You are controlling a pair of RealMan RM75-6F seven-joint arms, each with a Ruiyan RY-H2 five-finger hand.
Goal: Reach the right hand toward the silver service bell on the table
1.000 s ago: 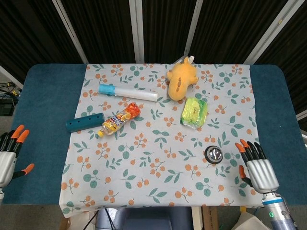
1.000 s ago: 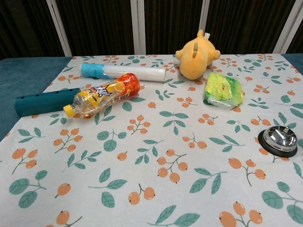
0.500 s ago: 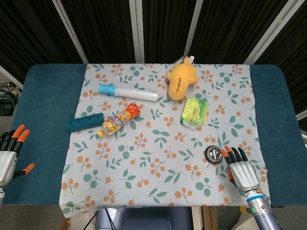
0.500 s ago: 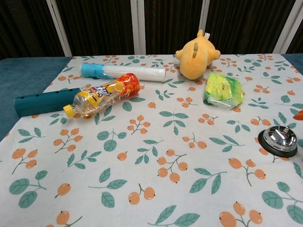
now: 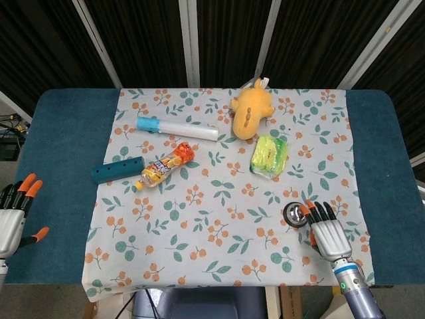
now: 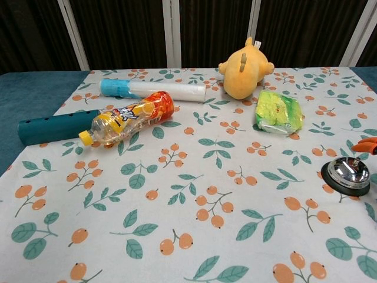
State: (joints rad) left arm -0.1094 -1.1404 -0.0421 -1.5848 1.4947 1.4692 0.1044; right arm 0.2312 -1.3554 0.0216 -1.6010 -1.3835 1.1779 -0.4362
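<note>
The silver service bell on its black base sits on the floral cloth near the front right; the chest view shows the bell at the right edge. My right hand hangs just right of and nearer than the bell, fingers spread, its orange fingertips beside the bell's rim. In the chest view only orange fingertips poke in from the right, above the bell. My left hand hovers open at the far left, off the cloth, over the blue table.
On the cloth lie an orange plush toy, a green-yellow packet, a white tube with a blue cap, an orange drink bottle and a teal perforated bar. The table's front edge runs close under my right hand.
My right hand has moved left across the cloth toward the bell, from well right of it to right beside it. Its fingertips now show in the chest view. The left hand barely shifted.
</note>
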